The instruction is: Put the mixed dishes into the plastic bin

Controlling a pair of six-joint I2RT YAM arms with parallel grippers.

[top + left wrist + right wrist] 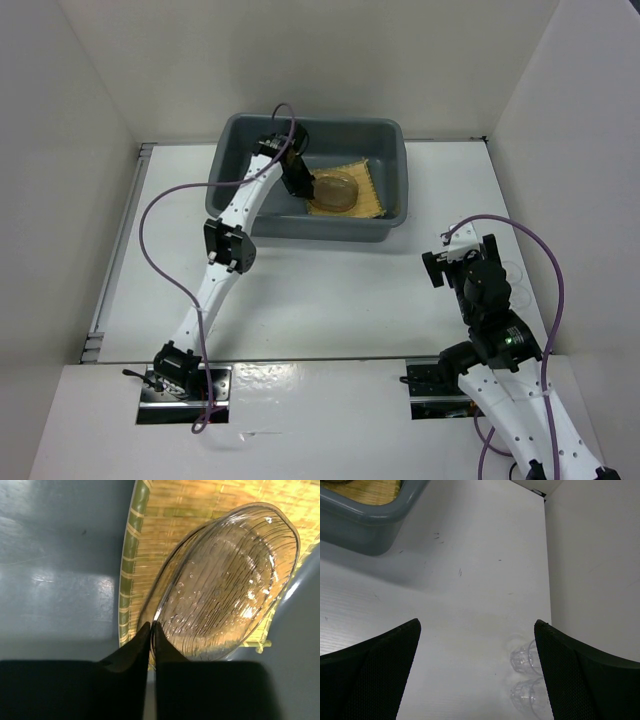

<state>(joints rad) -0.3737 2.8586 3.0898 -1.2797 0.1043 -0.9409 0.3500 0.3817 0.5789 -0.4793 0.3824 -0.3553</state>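
Observation:
The plastic bin (312,123) stands at the back of the table. Inside it lies the yellow woven mat (367,196), and a clear glass saucer (336,190) tilts over the mat. My left gripper (299,183) reaches down into the bin. In the left wrist view it (151,626) is shut on the near rim of the saucer (230,580), above the mat (165,530). My right gripper (477,625) hovers open over the bare table with nothing between its fingers. Two tiny clear cups (524,657) lie just inside its right finger.
The bin's near right corner (365,530) shows at the right wrist view's top left. White walls enclose the table on the left, back and right, with the right wall (595,555) close to the cups. White tabletop (330,290) lies between the arms.

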